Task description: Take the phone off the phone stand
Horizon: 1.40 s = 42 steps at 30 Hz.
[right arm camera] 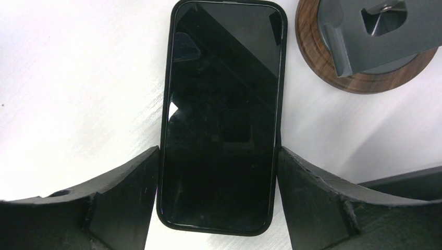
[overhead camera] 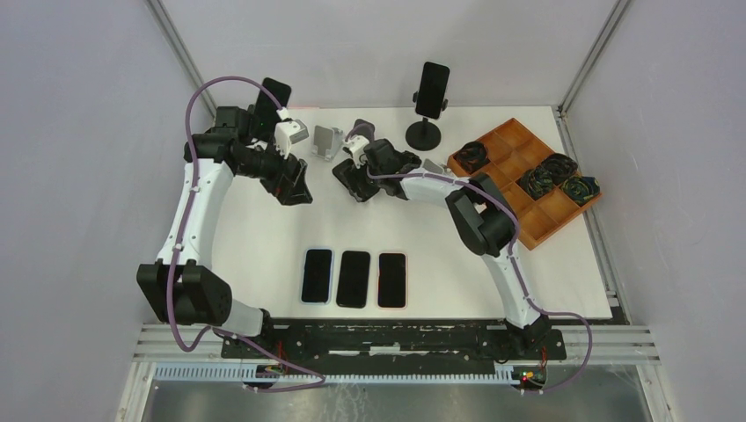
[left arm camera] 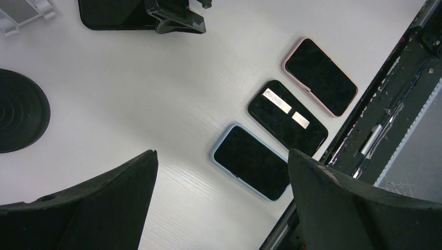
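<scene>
The right gripper (right arm camera: 218, 152) clasps the phone (right arm camera: 221, 99) across its narrow width, which suits the jaws, below the stand (right arm camera: 365, 57) at upper right. The left gripper (left arm camera: 222, 154) hangs open and empty.

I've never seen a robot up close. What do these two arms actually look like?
The left arm and right arm match: smooth white tube-like segments linked by chunky black joints. A thin purple cable loops loosely along each one. The jaws are two matte black, wedge-shaped blocks. Both arms are bolted to a black rail. No lettering or markings are legible.
</scene>
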{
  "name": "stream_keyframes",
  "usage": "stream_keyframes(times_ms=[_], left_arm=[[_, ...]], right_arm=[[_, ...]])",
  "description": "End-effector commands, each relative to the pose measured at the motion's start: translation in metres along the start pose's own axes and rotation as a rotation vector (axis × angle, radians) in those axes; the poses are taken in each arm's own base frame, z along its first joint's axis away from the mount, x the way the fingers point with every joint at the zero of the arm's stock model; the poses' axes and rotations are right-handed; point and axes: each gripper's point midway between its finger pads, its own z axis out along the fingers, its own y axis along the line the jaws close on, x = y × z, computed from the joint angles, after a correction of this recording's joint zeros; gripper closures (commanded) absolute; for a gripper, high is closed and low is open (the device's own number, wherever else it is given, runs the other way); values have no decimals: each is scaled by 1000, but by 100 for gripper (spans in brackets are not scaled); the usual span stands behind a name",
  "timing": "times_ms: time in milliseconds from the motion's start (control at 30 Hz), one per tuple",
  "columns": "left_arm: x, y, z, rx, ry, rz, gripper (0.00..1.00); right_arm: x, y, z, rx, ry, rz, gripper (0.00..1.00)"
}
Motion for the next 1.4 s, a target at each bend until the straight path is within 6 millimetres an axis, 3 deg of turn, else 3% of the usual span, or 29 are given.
stream_keyframes(times_ms=[0, 133, 267, 433, 533, 633, 767, 967, 1100, 1367], left_arm=[[-15, -4, -9, -6, -43, 44, 0], [-13, -2, -9, -16, -44, 33, 0], [-12, 0, -10, -24, -54, 13, 0], [-18, 15, -19, -71, -104, -48, 0], [-19, 19, -21, -80, -116, -70, 0], [-20, 19, -22, -86, -133, -92, 0], [-19, 25, -22, -126, -146, -120, 0], [-17, 21, -23, -125, -150, -132, 0], [-18, 18, -26, -132, -159, -131, 0], [-18, 16, -29, -144, -165, -141, 0]], right_arm=[[30, 14, -1, 22, 118, -20, 27], [9, 10, -8, 46, 73, -16, 56], [-27, 11, -31, 56, -11, 7, 84], [-59, 23, -81, 35, -106, 46, 88], [-56, 33, -114, 26, -135, 72, 88], [-30, 42, -151, 34, -130, 128, 88], [26, 36, -204, 109, -100, 230, 92], [111, 31, -260, 193, -15, 328, 94], [142, 27, -277, 242, 10, 378, 94], [187, 32, -278, 282, 115, 502, 98]])
